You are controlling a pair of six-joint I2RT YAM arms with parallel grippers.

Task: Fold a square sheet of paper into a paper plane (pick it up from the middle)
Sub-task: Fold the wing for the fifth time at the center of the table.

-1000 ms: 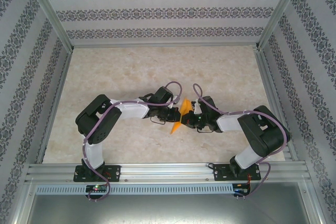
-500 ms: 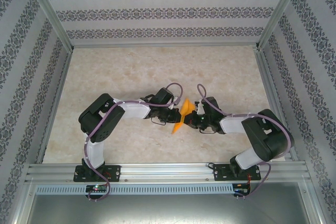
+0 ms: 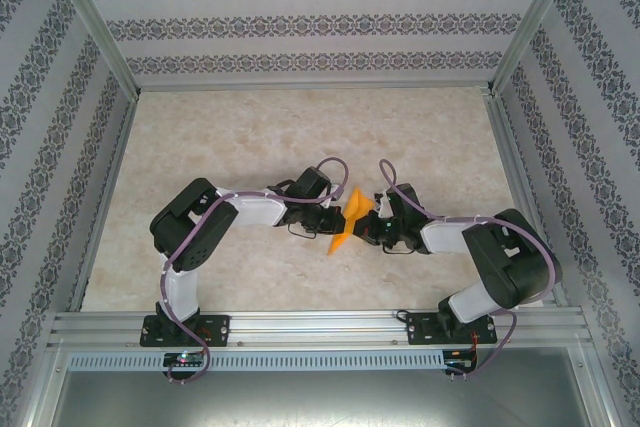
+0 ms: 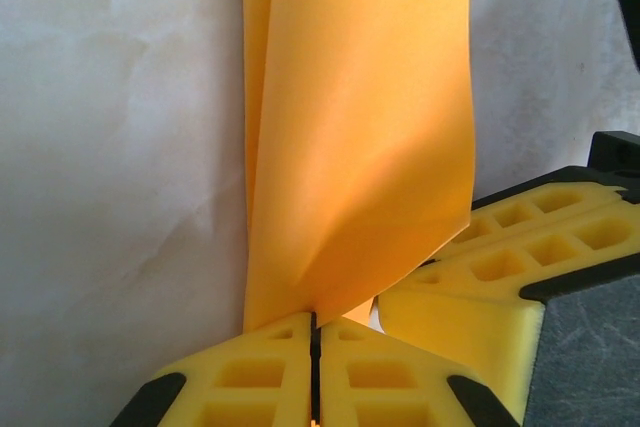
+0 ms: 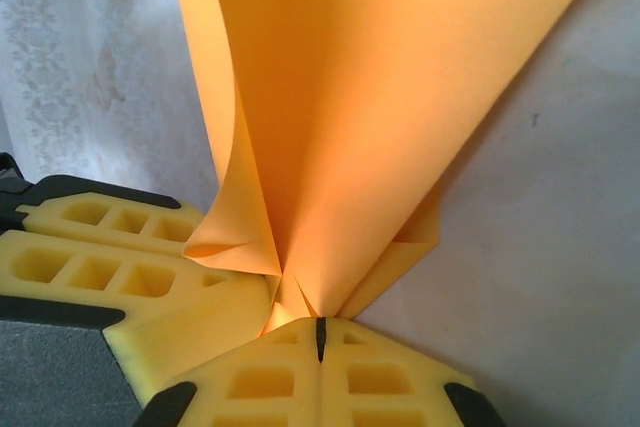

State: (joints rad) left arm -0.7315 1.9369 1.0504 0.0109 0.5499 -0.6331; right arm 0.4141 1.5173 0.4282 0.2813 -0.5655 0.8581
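The orange sheet of paper, partly folded and standing on edge, is held between both grippers at the middle of the table. My left gripper is shut on its left side; in the left wrist view its yellow fingertips pinch the paper, which rises in curved layers. From the right, my right gripper is shut on the same paper; its fingertips clamp the point where several creased flaps meet. The right gripper's yellow finger sits close beside the left one.
The beige marbled table lies open around the arms. Aluminium frame rails run along the near edge, and patterned walls enclose the back and sides.
The right gripper has shifted slightly to the right. Both grips stay closed on the paper.
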